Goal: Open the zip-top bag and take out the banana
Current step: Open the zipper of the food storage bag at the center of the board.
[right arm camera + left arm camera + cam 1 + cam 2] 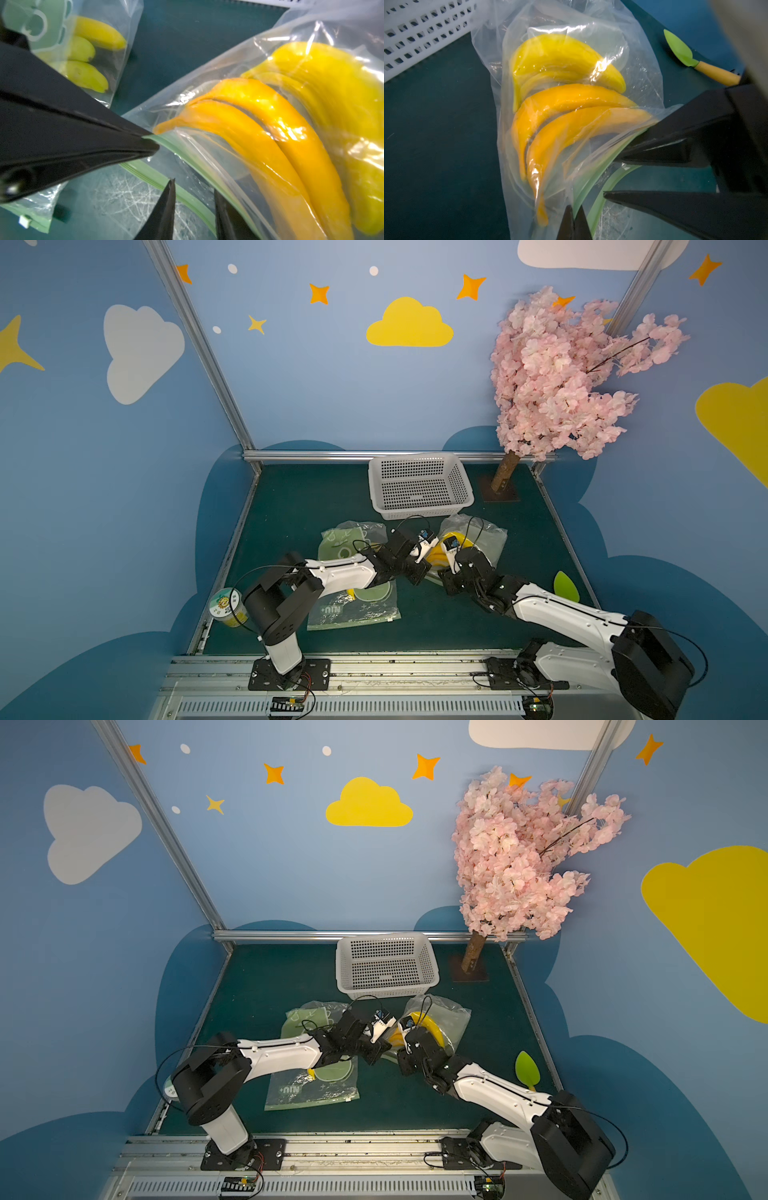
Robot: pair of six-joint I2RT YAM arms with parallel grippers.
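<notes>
Dark green bench (291, 510), blue cloud-painted walls. Clear plastic zip-top bag with green zip strip (488, 533), just before white mesh basket (419, 510), holds yellow-orange curved bananas (566, 124). Left fingers (133, 143) clenched on one zip lip, anchoring it. Right fingers (166, 212) parted astride the other lip, likely to spread the mouth. Second, green-printed bag (353, 614) reads "NIU+"

The only lettering that can be made out is white print on the green-patterned zip-top bag (365, 616), which lies flat at the near left of the scene. In both top views it shows as "+UIN", close to the bag's left edge, and the letters may be upside down from this side. The label on the jar (226, 605) at the near left edge carries a yellow emblem and a few small characters, too small to read.
</notes>
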